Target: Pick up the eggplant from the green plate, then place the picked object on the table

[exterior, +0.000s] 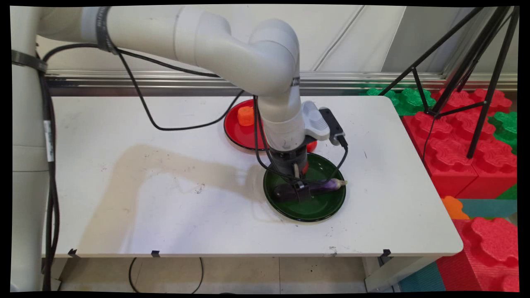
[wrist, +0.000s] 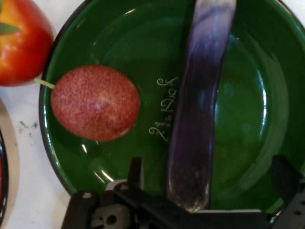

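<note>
A long purple eggplant [exterior: 327, 186] [wrist: 198, 109] lies across a dark green plate [exterior: 319, 209] [wrist: 257, 119]. My gripper [exterior: 301, 191] [wrist: 209, 164] is just above the plate, open, with one finger on each side of the eggplant's thick dark end and a gap to both sides. In the hand view, a speckled red fruit [wrist: 95, 102] lies in the same plate beside the eggplant. In the main view my hand mostly hides it.
A red plate [exterior: 236, 132] with an orange piece [exterior: 245, 116] sits just behind the green plate. A red tomato-like fruit [wrist: 19, 43] [exterior: 311, 145] rests on the table between the plates. Black tripod legs [exterior: 476, 82] and foam blocks [exterior: 455, 140] stand past the right edge.
</note>
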Tool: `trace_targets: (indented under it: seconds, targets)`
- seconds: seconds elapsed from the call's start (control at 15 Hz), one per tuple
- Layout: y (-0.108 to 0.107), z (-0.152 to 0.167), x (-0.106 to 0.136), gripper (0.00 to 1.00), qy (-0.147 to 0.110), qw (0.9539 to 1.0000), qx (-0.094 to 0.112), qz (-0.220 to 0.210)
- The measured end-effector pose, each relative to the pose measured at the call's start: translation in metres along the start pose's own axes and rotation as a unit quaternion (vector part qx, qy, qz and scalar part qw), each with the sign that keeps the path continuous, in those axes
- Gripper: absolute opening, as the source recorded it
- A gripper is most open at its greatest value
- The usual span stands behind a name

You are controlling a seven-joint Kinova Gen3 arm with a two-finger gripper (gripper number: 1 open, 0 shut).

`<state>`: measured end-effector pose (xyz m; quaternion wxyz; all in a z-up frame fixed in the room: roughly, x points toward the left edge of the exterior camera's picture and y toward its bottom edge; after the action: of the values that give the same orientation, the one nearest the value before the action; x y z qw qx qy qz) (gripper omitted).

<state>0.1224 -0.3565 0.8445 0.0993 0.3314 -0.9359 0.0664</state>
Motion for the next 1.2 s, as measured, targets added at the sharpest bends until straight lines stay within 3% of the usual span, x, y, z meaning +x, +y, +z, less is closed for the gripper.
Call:
trace_targets:
  seconds: [0.53,0.6,0.93,1.2]
  targets:
    - [-0.002,0.039,0.012,1.00,-0.015,0.9998,-0.002,-0.013]
    - [-0.002,0.041,0.013,0.00,-0.015,0.9998,-0.002,-0.012]
    - [0.000,0.042,0.015,0.00,-0.009,0.9999,0.003,-0.009]
    - [0.002,0.013,0.007,0.00,0.002,0.9999,0.015,-0.004]
